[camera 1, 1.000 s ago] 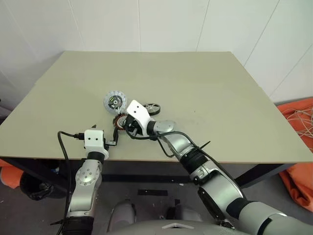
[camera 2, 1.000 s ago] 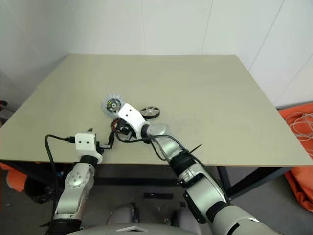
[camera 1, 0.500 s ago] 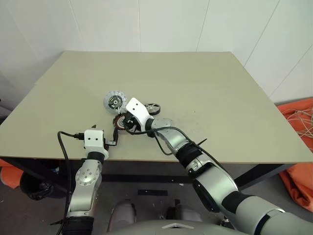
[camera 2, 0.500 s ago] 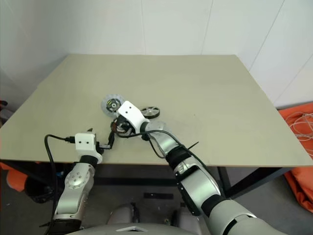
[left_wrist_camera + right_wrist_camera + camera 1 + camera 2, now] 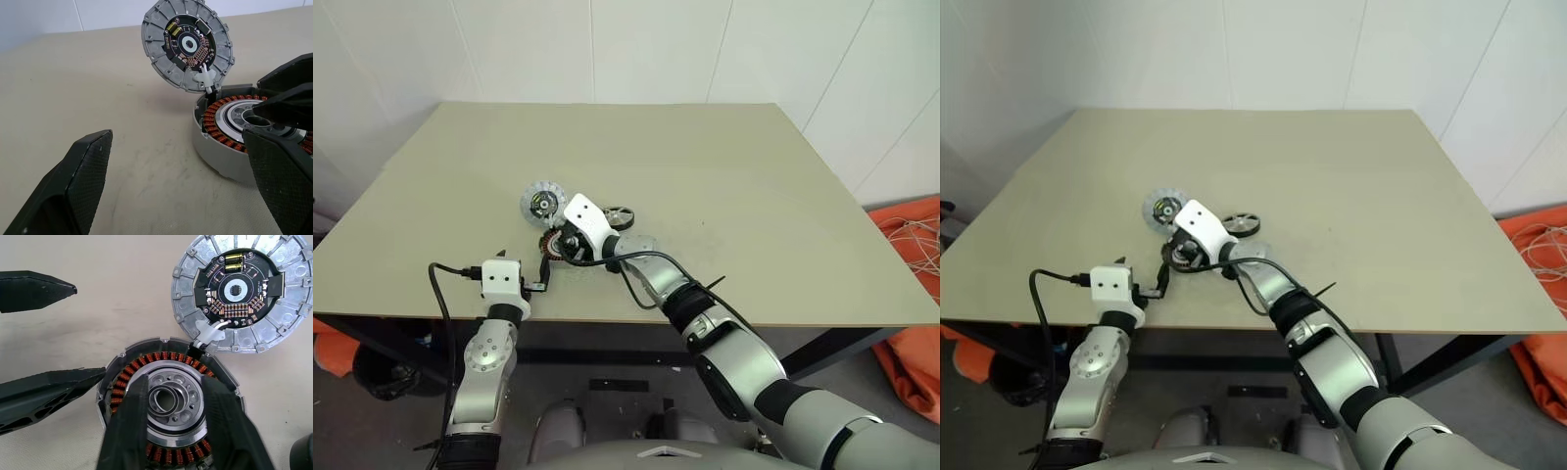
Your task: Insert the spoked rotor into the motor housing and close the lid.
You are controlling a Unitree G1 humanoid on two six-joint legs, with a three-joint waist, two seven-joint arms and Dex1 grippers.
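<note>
The motor housing (image 5: 168,406) lies flat on the worktop (image 5: 724,196), open at the top, its ring of copper windings surrounding a silvery centre with a small loose metal ring (image 5: 164,399) resting at the hub. The lid (image 5: 243,293) stands tilted up just beside it, circuit side facing the robot, joined to the housing by short white wires (image 5: 209,333). The spoked rotor (image 5: 620,217) sits on the worktop near the housing, outside it. The right gripper (image 5: 171,396) hangs over the housing's centre, fingers (image 5: 129,426) partly apart on either side of the hub, gripping nothing. The left gripper (image 5: 181,166) points at the housing from the side, fingers (image 5: 85,171) spread wide and empty.
</note>
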